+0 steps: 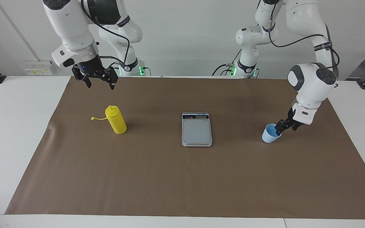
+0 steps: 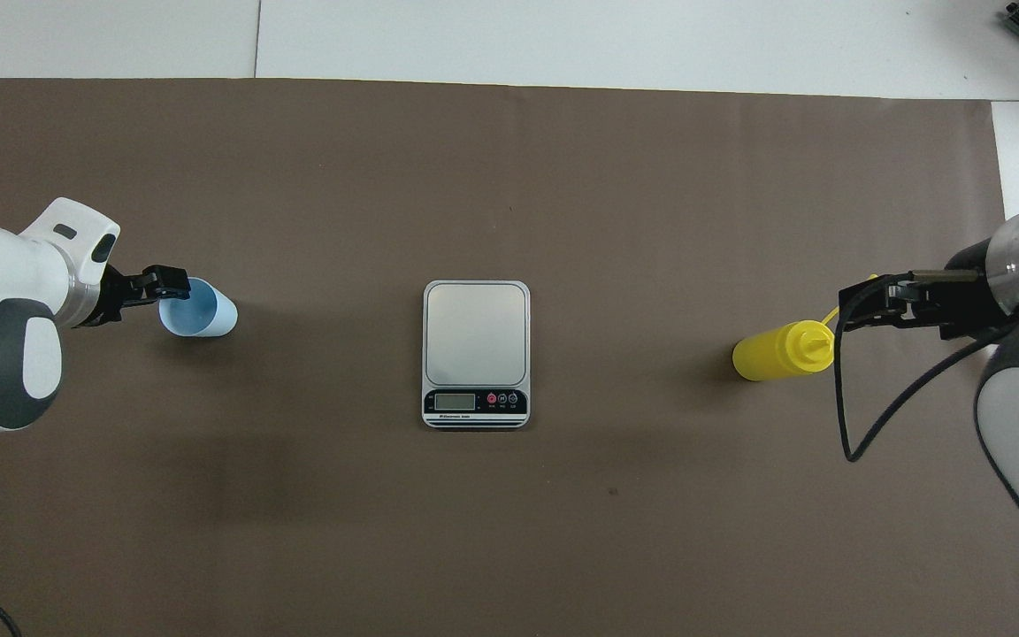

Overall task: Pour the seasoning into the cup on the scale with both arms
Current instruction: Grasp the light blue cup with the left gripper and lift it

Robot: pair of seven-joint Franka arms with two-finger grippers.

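Observation:
The yellow seasoning bottle (image 1: 116, 122) stands upright on the brown mat toward the right arm's end, its cap strap sticking out sideways; it also shows in the overhead view (image 2: 779, 351). My right gripper (image 1: 100, 85) hangs open in the air above the mat by the bottle, not touching it; it also shows in the overhead view (image 2: 856, 305). The light-blue cup (image 1: 269, 134) stands on the mat toward the left arm's end, also in the overhead view (image 2: 202, 310). My left gripper (image 1: 279, 126) is down at the cup and hangs open at its rim (image 2: 169, 285). The silver scale (image 1: 196, 130) lies bare in the middle (image 2: 476, 332).
The brown mat (image 1: 182, 183) covers most of the white table. The scale's dark display strip (image 2: 476, 402) is on its edge nearer the robots. Bare mat lies between the scale and the cup and between the scale and the bottle.

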